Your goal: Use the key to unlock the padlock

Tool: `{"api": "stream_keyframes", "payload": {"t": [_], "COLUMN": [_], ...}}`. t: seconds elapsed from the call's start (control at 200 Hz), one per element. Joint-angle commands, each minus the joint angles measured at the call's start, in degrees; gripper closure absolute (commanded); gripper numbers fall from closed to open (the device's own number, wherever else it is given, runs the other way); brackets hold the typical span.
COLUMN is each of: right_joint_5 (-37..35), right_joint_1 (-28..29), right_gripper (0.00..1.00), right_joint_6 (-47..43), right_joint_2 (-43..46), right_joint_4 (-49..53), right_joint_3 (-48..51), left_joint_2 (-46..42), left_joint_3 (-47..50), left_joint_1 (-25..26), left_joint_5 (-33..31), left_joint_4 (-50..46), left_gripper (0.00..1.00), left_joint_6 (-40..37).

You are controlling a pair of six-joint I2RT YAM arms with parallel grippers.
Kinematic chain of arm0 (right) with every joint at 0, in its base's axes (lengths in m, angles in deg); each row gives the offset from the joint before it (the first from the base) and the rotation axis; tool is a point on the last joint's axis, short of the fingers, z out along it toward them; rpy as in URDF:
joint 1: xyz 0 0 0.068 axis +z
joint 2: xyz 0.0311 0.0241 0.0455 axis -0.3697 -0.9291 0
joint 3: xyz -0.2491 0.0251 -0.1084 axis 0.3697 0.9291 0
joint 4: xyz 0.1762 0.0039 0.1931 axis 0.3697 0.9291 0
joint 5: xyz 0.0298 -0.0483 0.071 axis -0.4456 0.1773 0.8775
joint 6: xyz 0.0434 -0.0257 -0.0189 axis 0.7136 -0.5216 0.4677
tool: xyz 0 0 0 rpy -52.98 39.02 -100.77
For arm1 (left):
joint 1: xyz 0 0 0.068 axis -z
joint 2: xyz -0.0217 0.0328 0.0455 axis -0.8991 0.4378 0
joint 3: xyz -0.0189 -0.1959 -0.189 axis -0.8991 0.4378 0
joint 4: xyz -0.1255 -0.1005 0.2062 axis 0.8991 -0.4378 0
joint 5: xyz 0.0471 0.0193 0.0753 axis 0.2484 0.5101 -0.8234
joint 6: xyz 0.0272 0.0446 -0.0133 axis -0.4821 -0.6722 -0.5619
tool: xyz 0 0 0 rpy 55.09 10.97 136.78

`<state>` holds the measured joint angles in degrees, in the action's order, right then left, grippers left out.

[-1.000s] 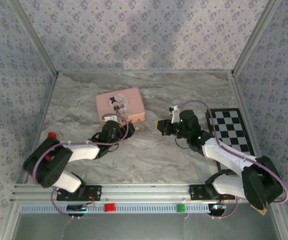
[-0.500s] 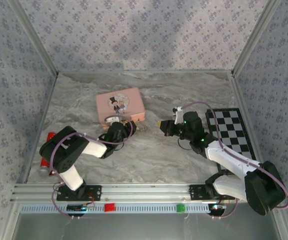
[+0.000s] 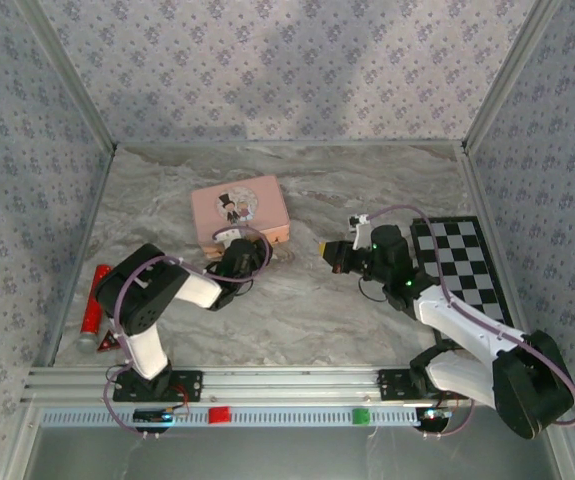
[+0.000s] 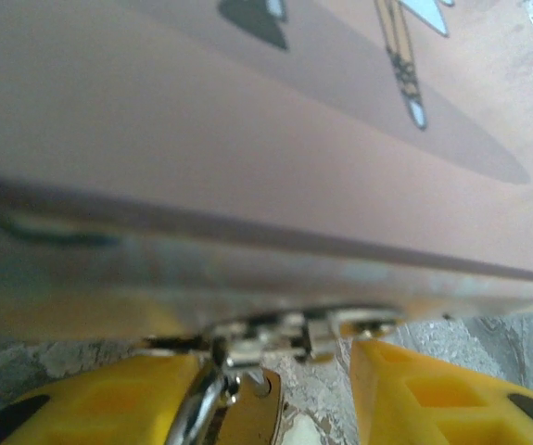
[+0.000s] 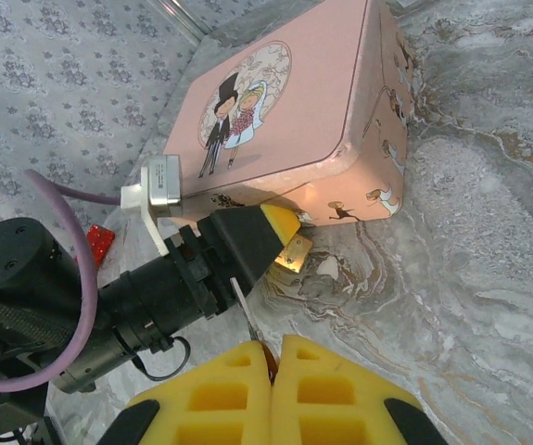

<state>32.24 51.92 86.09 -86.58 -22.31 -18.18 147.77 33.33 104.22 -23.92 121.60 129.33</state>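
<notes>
Left tool (image 4: 266, 371) spread astride padlock (image 4: 247, 417) on pink tin (image 5: 285, 102) — not yet clamped. Right tool (image 5: 273, 348) clenched on key (image 5: 241, 306) — insertion, turn left to do.

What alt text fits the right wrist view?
The right gripper, jaws shut, pinches the slim key, holding it near the brass padlock at the front edge of the pink tin. The left gripper sits at the padlock, over a marbled table.
</notes>
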Motion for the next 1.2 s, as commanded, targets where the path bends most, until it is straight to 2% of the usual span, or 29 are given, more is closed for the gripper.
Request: {"api": "stream_keyframes", "payload": {"t": [0.0,0.455,0.55,0.77,0.9,1.029,1.194], "right_joint_5": [0.31,0.18,0.29,-0.12,0.68,4.69,3.45], "right_joint_1": [-0.38,-0.51,-0.34,-0.03,-0.04,0.34,3.43], "right_gripper": [1.0,1.0,1.0,1.0,1.0,1.0,1.0], "right_joint_6": [-0.65,-0.19,0.1,0.55,1.98,7.64,8.36], "right_joint_2": [0.8,-0.14,-0.68,-0.99,-2.35,-5.46,-9.36], "right_joint_4": [0.09,0.28,0.33,0.4,0.63,-5.78,-4.3], "right_joint_3": [0.51,0.69,0.68,0.87,0.47,1.8,0.01], "left_joint_2": [2.04,-0.88,-2.14,-4.28,-6.0,-8.02,-11.27], "left_joint_3": [-1.61,-0.93,-1.02,-0.49,-0.59,-1.54,-4.9], "left_joint_1": [0.24,-0.77,-0.73,-1.22,-2.17,-4.24,-5.07], "left_joint_5": [-0.66,2.64,3.37,4.5,7.85,15.02,20.39], "left_joint_4": [-2.05,-4.59,-5.44,-6.69,-8.28,-11.43,-19.06], "left_gripper": [0.6,0.75,0.83,0.85,0.85,0.85,0.85], "left_joint_6": [1.25,0.28,-0.74,-1.42,-0.94,0.82,-1.04]}}
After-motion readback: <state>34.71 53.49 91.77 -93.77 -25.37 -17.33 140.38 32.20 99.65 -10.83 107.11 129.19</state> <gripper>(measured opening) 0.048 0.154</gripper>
